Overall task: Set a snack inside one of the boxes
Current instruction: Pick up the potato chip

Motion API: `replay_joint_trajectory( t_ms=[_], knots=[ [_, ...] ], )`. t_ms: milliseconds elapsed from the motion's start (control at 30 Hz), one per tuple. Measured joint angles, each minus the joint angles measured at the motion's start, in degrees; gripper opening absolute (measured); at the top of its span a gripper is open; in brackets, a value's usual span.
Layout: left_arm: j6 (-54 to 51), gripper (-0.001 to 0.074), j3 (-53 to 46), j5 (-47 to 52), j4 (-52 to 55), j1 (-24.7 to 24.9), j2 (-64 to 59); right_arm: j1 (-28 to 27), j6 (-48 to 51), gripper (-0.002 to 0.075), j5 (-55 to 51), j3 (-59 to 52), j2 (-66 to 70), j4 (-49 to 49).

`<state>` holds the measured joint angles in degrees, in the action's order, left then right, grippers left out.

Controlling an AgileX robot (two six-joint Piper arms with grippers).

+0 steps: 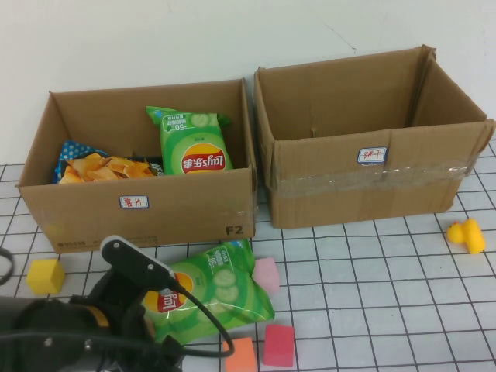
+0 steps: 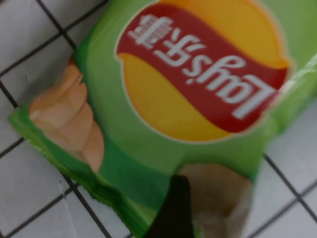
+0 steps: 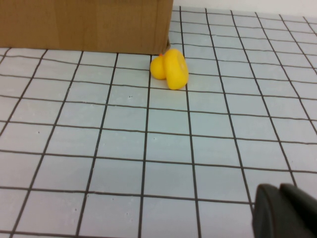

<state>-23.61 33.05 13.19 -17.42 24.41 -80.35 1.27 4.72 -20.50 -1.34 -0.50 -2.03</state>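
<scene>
A green Lay's chip bag (image 1: 213, 291) lies flat on the gridded table in front of the left box (image 1: 139, 203). My left gripper (image 1: 155, 310) is low over the bag's near end, open. In the left wrist view the bag (image 2: 198, 84) fills the picture, and one dark finger (image 2: 173, 210) stands against its edge. The left box holds another green Lay's bag (image 1: 194, 141) and a blue chip bag (image 1: 97, 165). The right box (image 1: 372, 167) looks empty. My right gripper (image 3: 285, 210) is shut and empty, fairly high over bare table, and is out of the high view.
A yellow duck toy (image 1: 467, 235) lies at the right box's near right corner; it also shows in the right wrist view (image 3: 170, 68). A yellow block (image 1: 45, 276), a pink block (image 1: 266, 274), an orange block (image 1: 241, 355) and a red block (image 1: 280, 345) lie around the bag.
</scene>
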Motion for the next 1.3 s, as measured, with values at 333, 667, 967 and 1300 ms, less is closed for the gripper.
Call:
replay_joint_trajectory(
  t_ms=[333, 667, 967, 1300],
  knots=[
    [1.0, 0.0609, 0.1, -6.8, 1.9, 0.0, -6.6, 0.0, 0.0, -0.0001, 0.0, 0.0, 0.0, 0.0],
    [1.0, 0.0211, 0.7, -9.3, 3.7, 0.0, -9.5, 0.0, 0.0, -0.0001, 0.0, 0.0, 0.0, 0.0],
    [1.1, 0.0034, 0.8, -9.4, 3.7, 0.0, -7.1, 0.0, 0.0, -0.0001, 0.0, 0.0, 0.0, 0.0],
    [1.1, 0.0015, 0.5, -4.4, 3.3, 0.0, 4.4, 0.0, 0.0, -0.0001, 0.0, 0.0, 0.0, 0.0]
  ],
)
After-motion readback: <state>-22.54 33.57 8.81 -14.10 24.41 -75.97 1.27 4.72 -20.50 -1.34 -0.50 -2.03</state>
